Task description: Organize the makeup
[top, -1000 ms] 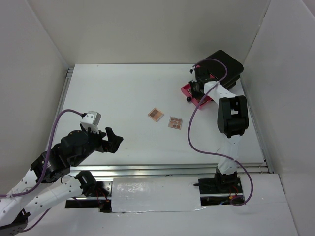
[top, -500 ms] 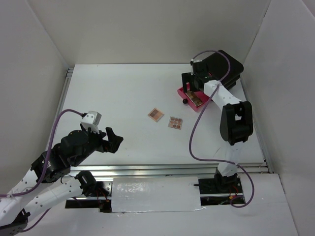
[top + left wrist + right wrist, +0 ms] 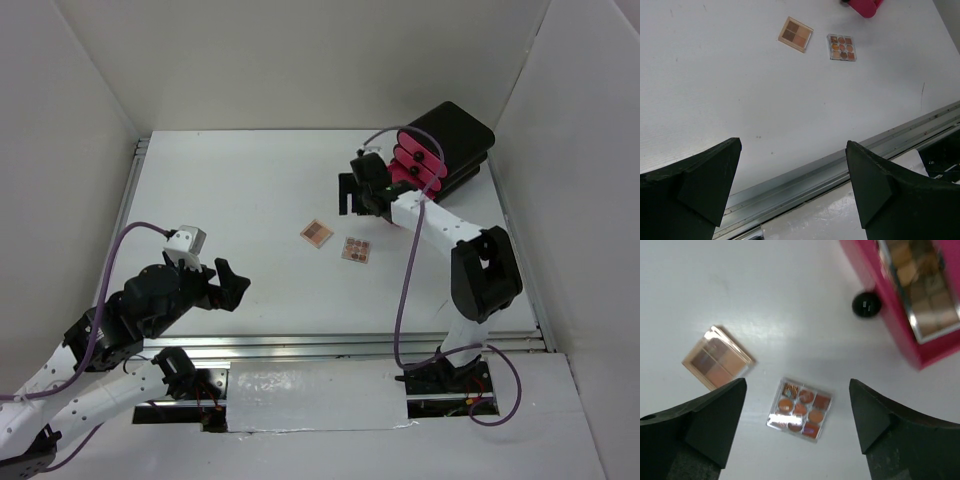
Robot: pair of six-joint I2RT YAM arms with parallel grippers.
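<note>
Two square makeup palettes lie side by side mid-table: a tan four-pan one (image 3: 317,232) (image 3: 717,357) (image 3: 795,34) and a clear nine-pan one (image 3: 356,249) (image 3: 800,408) (image 3: 841,47). A narrow brown palette (image 3: 917,285) rests inside the open pink drawer (image 3: 900,325). My right gripper (image 3: 352,190) (image 3: 796,385) hovers open and holds nothing, above the nine-pan palette and left of the drawer. Far from the palettes, my left gripper (image 3: 232,285) (image 3: 793,145) hangs open and empty near the table's front left.
The black box (image 3: 455,135) with pink drawers (image 3: 412,160) stands at the back right. A black drawer knob (image 3: 866,304) sticks out toward the palettes. A metal rail (image 3: 805,182) runs along the near table edge. White walls enclose the table.
My right gripper opened, leaving the narrow brown palette in the pink drawer, and drew back leftward toward the square palettes. The left arm stayed still.
</note>
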